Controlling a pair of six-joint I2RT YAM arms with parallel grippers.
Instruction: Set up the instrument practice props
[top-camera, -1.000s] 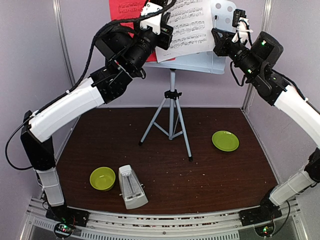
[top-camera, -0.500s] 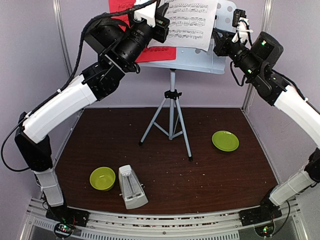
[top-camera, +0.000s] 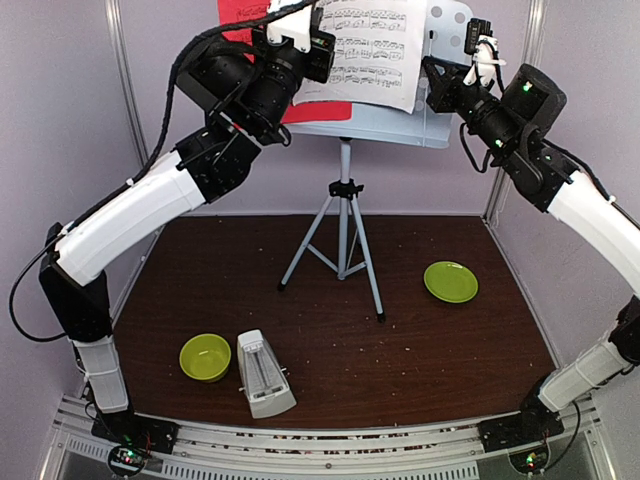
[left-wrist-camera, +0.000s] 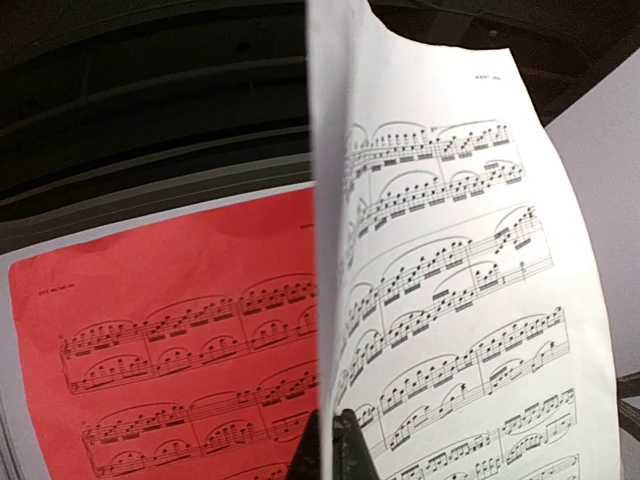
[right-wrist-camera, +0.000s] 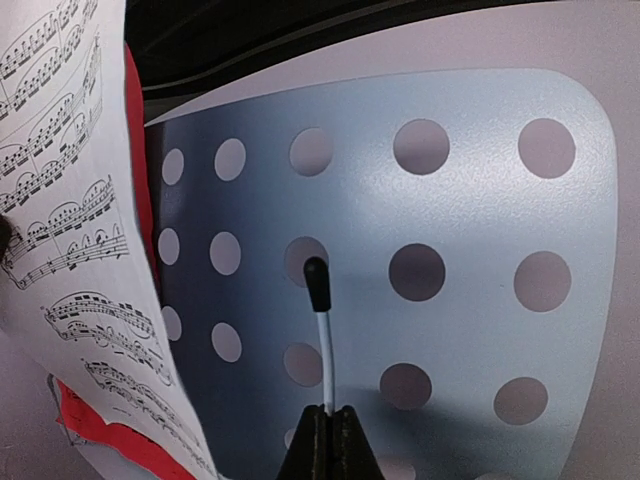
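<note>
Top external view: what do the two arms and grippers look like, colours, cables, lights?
The left arm and right arm both have white shell links between black cylindrical joints. A black cable loops along the left arm. Small green lights glow on the right arm's joints and at both bases. The left gripper and right gripper have dark, tapering fingers.

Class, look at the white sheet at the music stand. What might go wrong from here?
1. The left fingers pinch the white sheet by one edge; it bows and may slip or crease.
2. It overlaps the red sheet, so sliding it may drag that off the stand.
</note>
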